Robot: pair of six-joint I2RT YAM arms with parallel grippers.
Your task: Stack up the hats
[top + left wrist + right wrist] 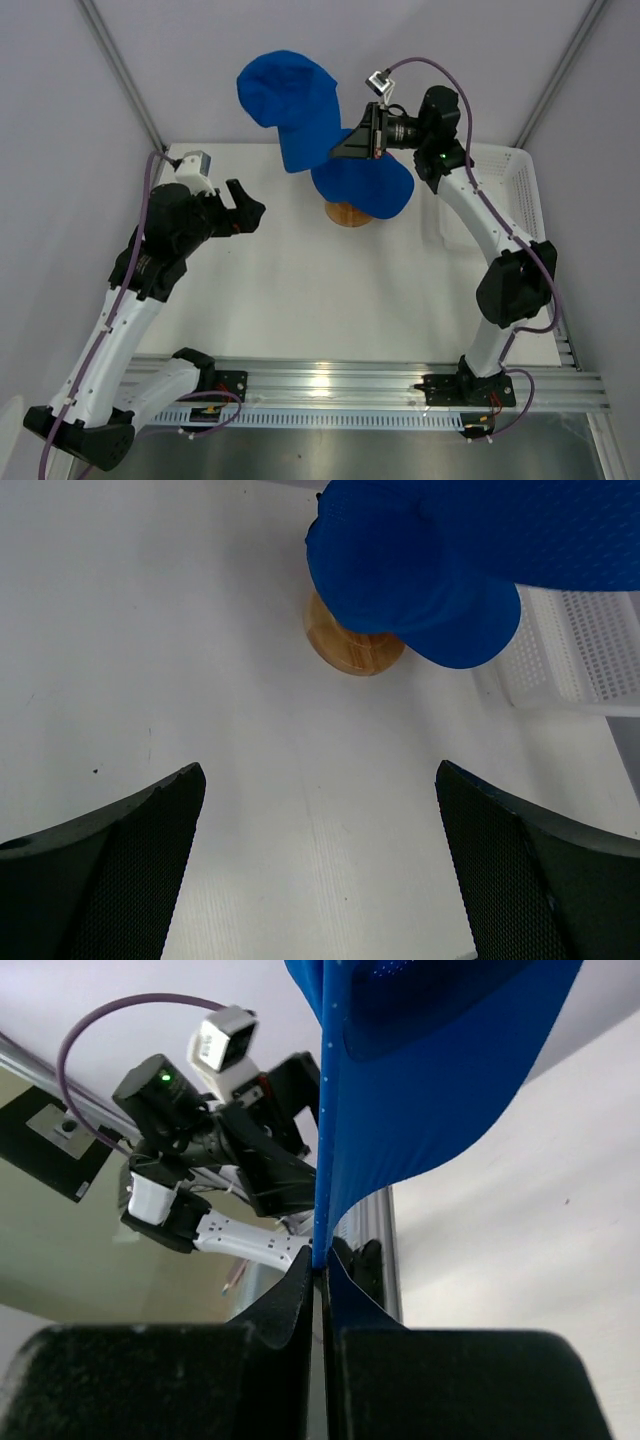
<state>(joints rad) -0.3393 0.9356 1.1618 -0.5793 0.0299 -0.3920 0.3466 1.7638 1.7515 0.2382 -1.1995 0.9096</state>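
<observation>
My right gripper (352,143) is shut on the edge of a royal blue hat (290,100) and holds it in the air above and to the left of the wooden stand (348,213). In the right wrist view the fabric (430,1080) hangs pinched between my closed fingers (300,1290). A second royal blue hat (368,185) sits on the stand, covering its top. My left gripper (245,205) is open and empty, left of the stand and pointing at it; the stand hat (450,630) lies ahead of it (318,780). The magenta-pink hat is not in view.
A white mesh basket (520,185) stands at the right side of the table and shows in the left wrist view (590,650). The wooden stand's base (350,652) shows under the hat. White walls close in the table at the back and sides.
</observation>
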